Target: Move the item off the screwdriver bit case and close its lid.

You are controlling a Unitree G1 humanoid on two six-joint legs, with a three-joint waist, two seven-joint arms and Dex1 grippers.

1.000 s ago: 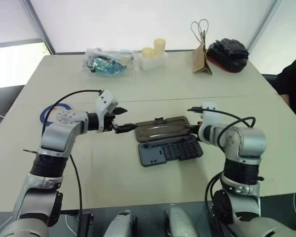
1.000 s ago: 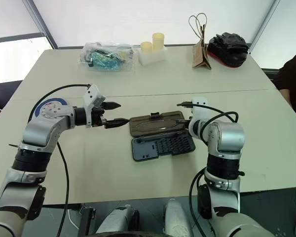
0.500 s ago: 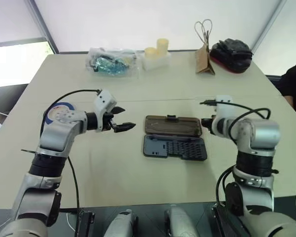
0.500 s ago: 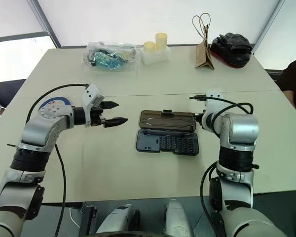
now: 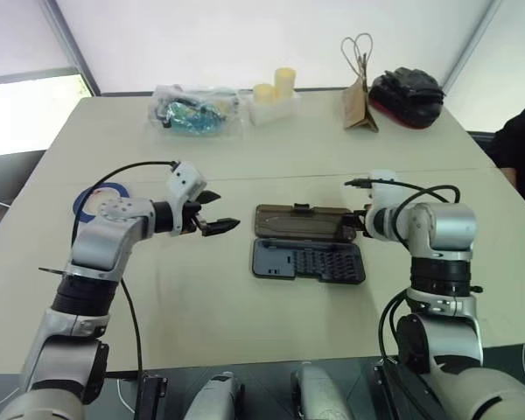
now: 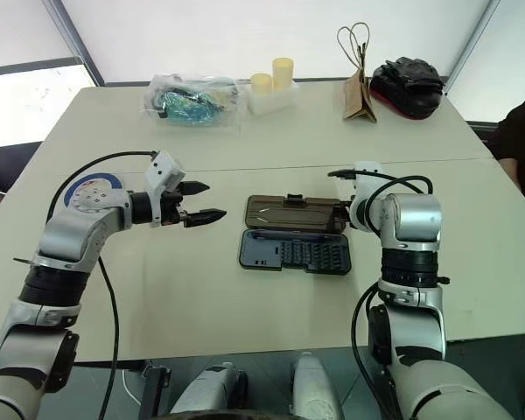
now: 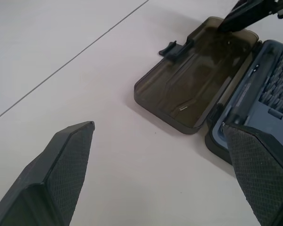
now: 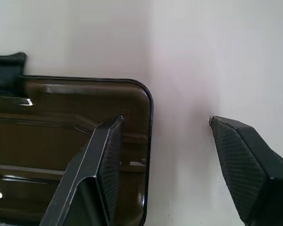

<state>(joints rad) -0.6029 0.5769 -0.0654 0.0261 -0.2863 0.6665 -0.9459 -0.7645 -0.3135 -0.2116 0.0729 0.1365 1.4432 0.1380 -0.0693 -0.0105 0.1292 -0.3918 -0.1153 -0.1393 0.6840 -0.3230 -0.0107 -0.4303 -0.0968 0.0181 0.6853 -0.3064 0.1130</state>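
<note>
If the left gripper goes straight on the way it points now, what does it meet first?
Probably the smoky brown translucent lid of the dark grey screwdriver bit case, lying open flat on the table. The left gripper, jaws open, aims toward it; depth is unclear.

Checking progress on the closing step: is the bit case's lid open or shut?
Open. The lid lies flat on the table beyond the bit case, whose bit rows are exposed.
</note>
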